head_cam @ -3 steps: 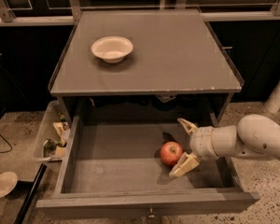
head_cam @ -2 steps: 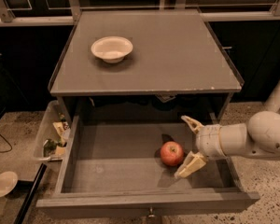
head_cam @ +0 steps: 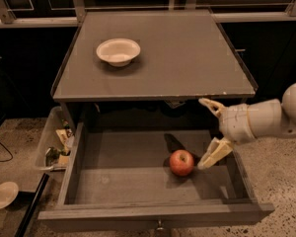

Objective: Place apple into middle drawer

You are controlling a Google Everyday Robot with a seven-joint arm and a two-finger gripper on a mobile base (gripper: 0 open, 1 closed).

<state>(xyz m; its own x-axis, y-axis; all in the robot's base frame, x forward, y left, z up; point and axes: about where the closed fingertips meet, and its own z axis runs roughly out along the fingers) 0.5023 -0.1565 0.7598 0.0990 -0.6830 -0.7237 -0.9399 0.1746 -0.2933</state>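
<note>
Camera view: the grey desk [head_cam: 187, 58] is seen above the fingers [head_cam: 214, 153], with its middle drawer [head_cam: 138, 181] pulled open below. The gripper [head_cam: 203, 134] is held over the drawer's right side, fingers spread wide, nothing gripped. The white bowl [head_cam: 118, 51] is set far up-left of them. The apple [head_cam: 181, 162] lies on the drawer floor, just left of the lower finger.
</note>
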